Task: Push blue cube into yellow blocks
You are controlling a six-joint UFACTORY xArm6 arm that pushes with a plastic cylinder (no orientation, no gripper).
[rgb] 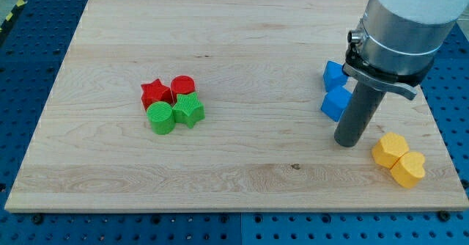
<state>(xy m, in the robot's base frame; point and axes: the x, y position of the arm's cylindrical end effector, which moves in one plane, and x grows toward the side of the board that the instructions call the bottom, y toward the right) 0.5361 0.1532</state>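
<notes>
A blue cube (335, 103) lies at the view's right on the wooden board (220, 54), with a second blue block (334, 75) touching it just above. Two yellow blocks sit at the lower right, touching each other: a hexagon-like one (389, 149) and a heart-like one (408, 168). My tip (346, 141) rests on the board just right of and below the blue cube, between it and the yellow blocks. The rod's dark shaft stands close against the cube's right side.
A tight cluster sits left of centre: a red star (154, 93), a red cylinder (182, 86), a green cylinder (160, 117) and a green star (189, 111). The arm's grey housing (403, 25) covers the board's upper right corner.
</notes>
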